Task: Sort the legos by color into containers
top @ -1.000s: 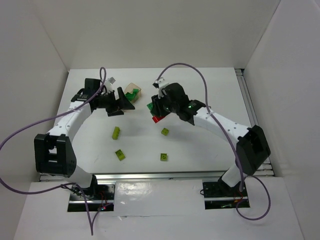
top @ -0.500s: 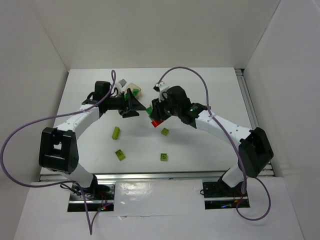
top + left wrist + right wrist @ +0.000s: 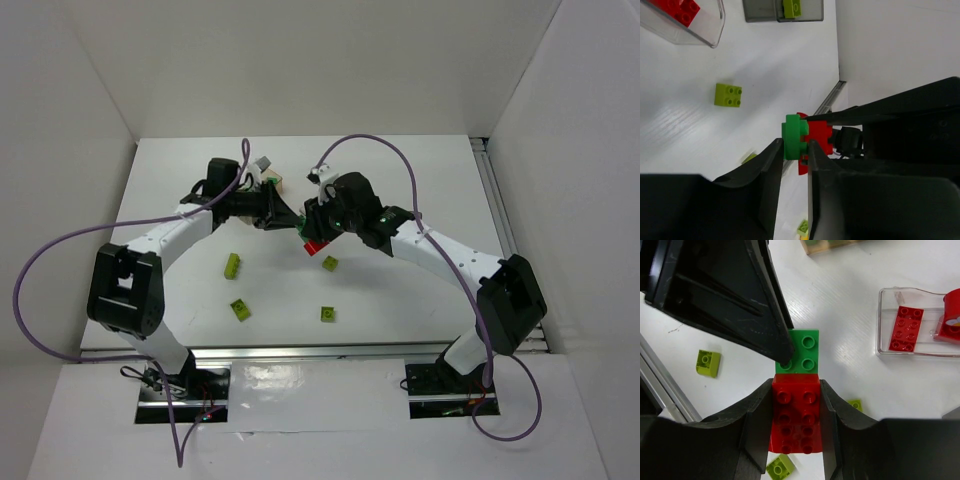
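Nearest the arm bases, loose yellow-green bricks (image 3: 239,309) lie on the white table (image 3: 420,290). Further in, the right gripper (image 3: 796,390) clamps a red brick (image 3: 796,420). The green brick (image 3: 804,357) joined to its far end is pinched by the left gripper (image 3: 794,145). Beside them a clear tray (image 3: 931,345) holds other red bricks (image 3: 906,327), and the tan tray (image 3: 820,249) lies farthest.

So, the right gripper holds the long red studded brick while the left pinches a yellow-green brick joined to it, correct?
No: the left gripper pinches a green studded brick, not yellow-green, per the right wrist view; the right gripper holds the long red brick.
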You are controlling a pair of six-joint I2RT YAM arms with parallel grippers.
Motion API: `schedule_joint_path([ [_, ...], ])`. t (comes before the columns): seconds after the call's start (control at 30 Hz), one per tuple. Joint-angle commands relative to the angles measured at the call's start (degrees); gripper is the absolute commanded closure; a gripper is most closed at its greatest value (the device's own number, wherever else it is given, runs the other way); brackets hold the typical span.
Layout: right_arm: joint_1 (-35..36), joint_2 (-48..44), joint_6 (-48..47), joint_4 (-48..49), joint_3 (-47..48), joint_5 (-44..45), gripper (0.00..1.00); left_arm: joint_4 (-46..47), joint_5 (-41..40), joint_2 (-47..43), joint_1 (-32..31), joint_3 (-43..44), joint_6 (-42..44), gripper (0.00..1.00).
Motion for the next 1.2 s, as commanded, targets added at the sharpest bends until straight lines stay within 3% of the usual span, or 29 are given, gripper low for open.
schedule_joint_path([
  [0.0, 0.2, -2.6, 0.0, 2.0, 0.4, -1.5, 0.79, 2.3, -1.5, 1.4, -0.5, 2.2, 0.1, 0.67],
  [0.23, 0.2, -2.0, 0.6, 1.4, 0.4, -1.0, 0.8, 0.4, -0.9, 2.4, -0.5, 3.4, 0.7, 1.0],
  [0.73, 0.2, -7.6, 2.3, -1.6, -0.2, 4.0, 0.82, -8.8, -12.2, 6.2, -0.5, 5.6, 7.0, 1.0],
  [0.9, 0.2, -8.2, 6.5, 3.0, -1.6, 7.4, 0.82, -10.0, -15.8, 7.4, -0.5, 5.6, 7.5, 1.0],
  [1.17, -1.0, 4.2, 9.3, 0.8, 7.8, 21.2, 0.82, -11.5, -18.6, 4.3, 1.8, 3.4, 8.6, 1.0],
])
